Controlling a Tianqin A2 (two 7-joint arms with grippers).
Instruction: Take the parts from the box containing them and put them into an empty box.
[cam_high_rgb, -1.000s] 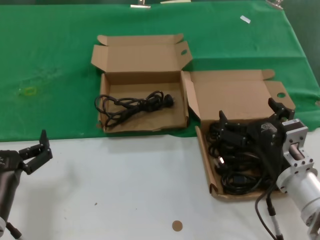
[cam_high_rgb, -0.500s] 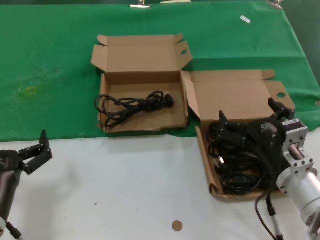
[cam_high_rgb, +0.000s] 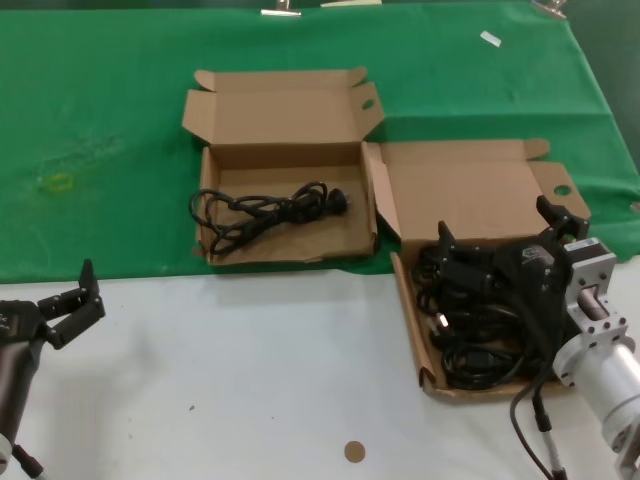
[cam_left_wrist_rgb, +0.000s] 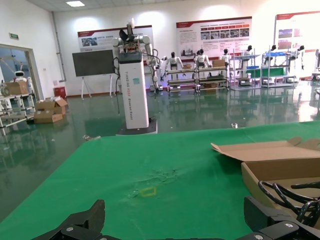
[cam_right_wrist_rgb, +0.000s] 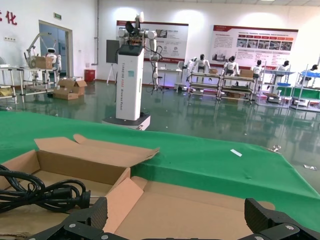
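right gripper: lower right of frame, jaws spread wide over the parts heaped in the full box.
left gripper: lower left, open, idle.
receiving box: upper centre, holds one cord.
advice: close on a single bundle, lift clear of the tangle.

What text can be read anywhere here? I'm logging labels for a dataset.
No text is legible enough to quote.
Left box and right box: no print visible.
White column: vertical lettering, too small to read.
Wall posters: too small to read.
Red wall characters: cut off by the edge, unreadable.
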